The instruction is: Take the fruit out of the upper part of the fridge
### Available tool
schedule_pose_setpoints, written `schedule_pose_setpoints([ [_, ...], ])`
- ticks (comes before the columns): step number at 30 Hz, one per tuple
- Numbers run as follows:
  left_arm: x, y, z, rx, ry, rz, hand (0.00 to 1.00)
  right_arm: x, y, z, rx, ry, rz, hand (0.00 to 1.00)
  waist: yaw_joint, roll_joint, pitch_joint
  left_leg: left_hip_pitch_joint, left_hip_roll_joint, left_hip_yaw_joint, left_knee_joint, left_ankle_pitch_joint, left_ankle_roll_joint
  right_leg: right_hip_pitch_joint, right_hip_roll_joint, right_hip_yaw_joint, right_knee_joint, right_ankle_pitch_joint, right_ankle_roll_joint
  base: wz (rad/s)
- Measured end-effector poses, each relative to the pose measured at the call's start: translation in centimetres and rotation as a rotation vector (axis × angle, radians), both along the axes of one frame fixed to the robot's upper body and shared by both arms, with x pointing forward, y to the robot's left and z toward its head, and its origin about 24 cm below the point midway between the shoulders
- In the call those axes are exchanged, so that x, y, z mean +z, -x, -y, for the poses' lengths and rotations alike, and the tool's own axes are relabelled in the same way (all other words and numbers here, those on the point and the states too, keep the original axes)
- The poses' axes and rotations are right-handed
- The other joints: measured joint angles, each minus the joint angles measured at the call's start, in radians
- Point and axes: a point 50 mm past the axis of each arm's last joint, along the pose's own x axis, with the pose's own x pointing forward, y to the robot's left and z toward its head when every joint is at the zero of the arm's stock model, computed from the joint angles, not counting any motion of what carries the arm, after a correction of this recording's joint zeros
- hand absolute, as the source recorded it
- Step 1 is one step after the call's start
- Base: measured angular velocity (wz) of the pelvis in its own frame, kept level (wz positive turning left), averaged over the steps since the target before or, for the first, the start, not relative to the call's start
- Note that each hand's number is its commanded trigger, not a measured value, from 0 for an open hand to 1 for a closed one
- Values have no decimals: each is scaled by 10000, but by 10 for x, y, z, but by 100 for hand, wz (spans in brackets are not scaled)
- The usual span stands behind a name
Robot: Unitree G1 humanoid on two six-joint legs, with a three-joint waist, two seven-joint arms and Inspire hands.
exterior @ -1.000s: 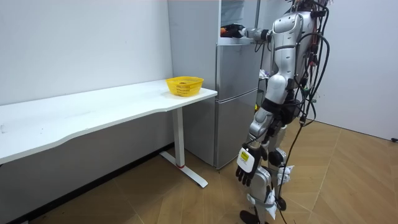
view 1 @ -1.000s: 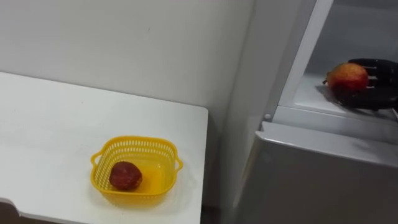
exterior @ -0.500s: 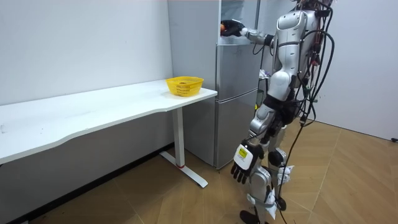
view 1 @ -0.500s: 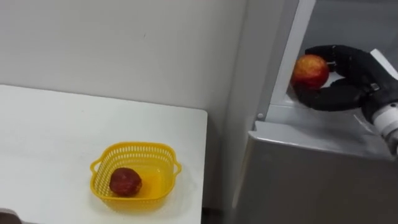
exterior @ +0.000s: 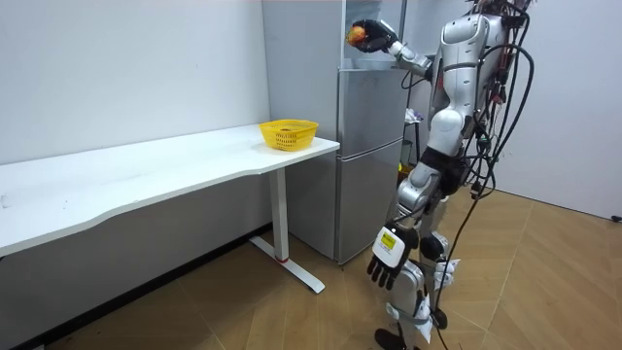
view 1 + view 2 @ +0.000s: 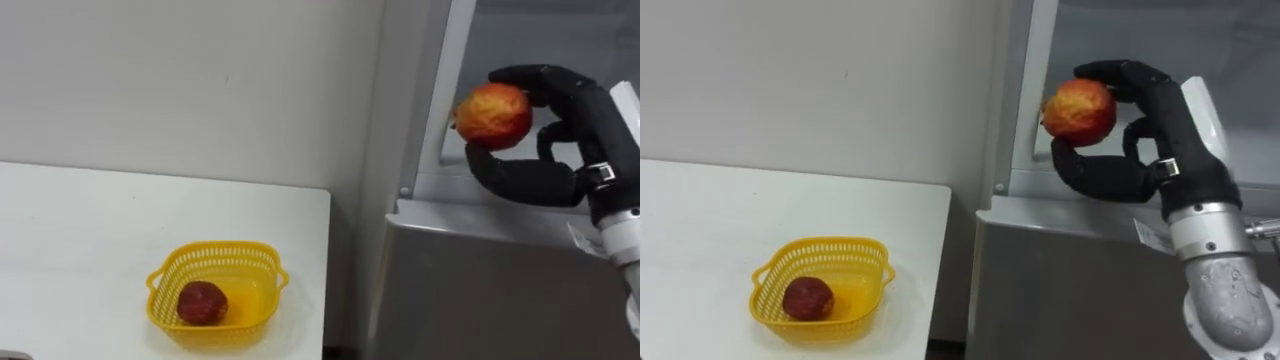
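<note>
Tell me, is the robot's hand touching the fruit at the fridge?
Touching. In the right eye view the right hand has fingers curled over the fruit and thumb under it.

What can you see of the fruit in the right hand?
The fruit is round and apple-like, with red skin blending into yellow-orange patches and a slightly mottled, matte surface. It looks whole. The right hand is curled round it, black fingers wrapping over its top and under it. It is held in the air at the front of the fridge's open upper compartment, above the shut lower door, and touches only the hand.
</note>
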Motion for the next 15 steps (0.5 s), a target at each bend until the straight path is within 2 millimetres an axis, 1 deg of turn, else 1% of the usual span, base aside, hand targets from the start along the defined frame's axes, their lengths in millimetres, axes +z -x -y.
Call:
schedule_pose_setpoints([
  [2, 0, 0, 0, -12, 10, 30, 0, 2, 6, -5, 166, 207, 345, 100, -12, -39, 0, 61, 0, 23, -35, 1, -1, 32, -2, 3, -2, -17, 2, 0],
  [3, 0, -1, 0, -41, 23, 96, 0, 4, 9, -7, 295, 266, 506, 100, -19, -69, 20, 93, -2, 29, -43, 0, -1, 79, 0, 24, -18, -28, 11, 0],
  [6, 0, -3, 0, -101, 53, 229, 0, 5, 21, -14, 630, 359, 810, 100, -3, -145, 16, 127, -13, 58, -111, -1, -1, 127, 20, 90, -123, -42, 22, -1],
  [8, 0, -5, 0, -114, 57, 295, 0, 8, 32, -22, 827, 739, 1165, 100, 59, -181, 15, 150, -9, 90, -194, -1, -1, 83, 24, 119, -126, -43, 22, -6],
  [12, 0, -7, 1, -135, 60, 343, 0, 9, 36, -35, 1134, 1282, 1374, 100, 144, -226, 34, 222, -8, 116, -218, -1, -1, 94, 29, 158, -132, -42, 23, -3],
  [14, 0, -18, 2, -236, 105, 582, 0, 5, 36, -43, 1030, 2159, 1425, 100, 286, -257, 68, 267, -6, 114, -234, -1, -1, 123, 31, 145, -129, -42, 23, 0],
  [15, 0, -17, 2, -235, 114, 520, 0, 4, 36, -45, 1026, 2323, 1423, 100, 331, -264, 84, 267, -6, 113, -238, -1, -1, 147, 31, 132, -131, -42, 23, 4],
])
